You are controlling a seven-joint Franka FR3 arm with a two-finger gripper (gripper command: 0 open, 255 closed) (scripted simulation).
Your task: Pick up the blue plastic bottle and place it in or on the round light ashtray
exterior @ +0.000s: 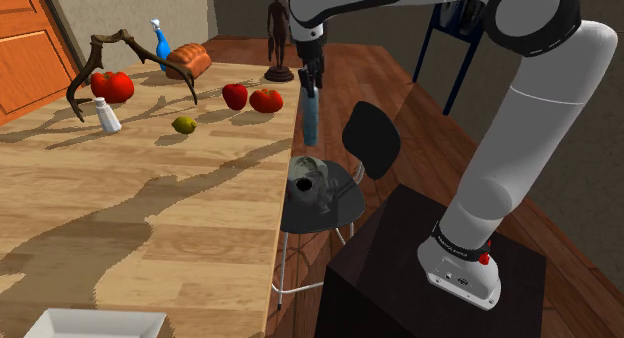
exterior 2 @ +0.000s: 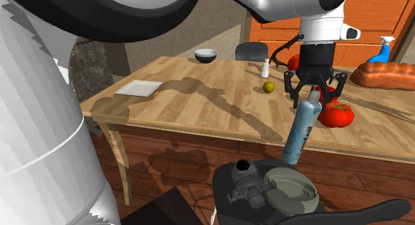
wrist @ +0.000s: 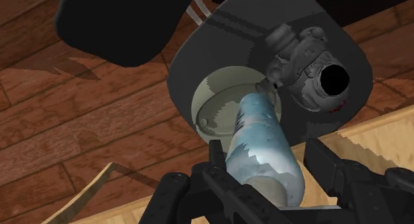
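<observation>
The one bit of writing I can read is on the arm [exterior: 520, 116]: FRANKA EMIKA in light letters on a dark band near the top of the shoulder view. The small markings on its base are too fine to make out. The bottle [exterior: 310, 116] carries a patchy blue-and-white wrap with no lettering I can pick out.

The gripper [exterior: 308, 84] is closed on that bottle's upper end — in the wrist view the two black fingers [wrist: 213, 164] clasp it from either side. The bottle hangs down from the hand, off the table [exterior: 150, 216] edge and tilted a little in the second exterior view.

Below it, on the seat of a black chair [wrist: 199, 50], sits the round light ashtray [wrist: 212, 110], with a dark camera-like object [wrist: 305, 63] touching its rim. Along the gripper, the bottle's lower end lines up over the ashtray — and from the second exterior view it looks clear of the dish, not resting in it.

A blue spray bottle [exterior: 160, 41] stands on the table, well apart from the hand.
</observation>
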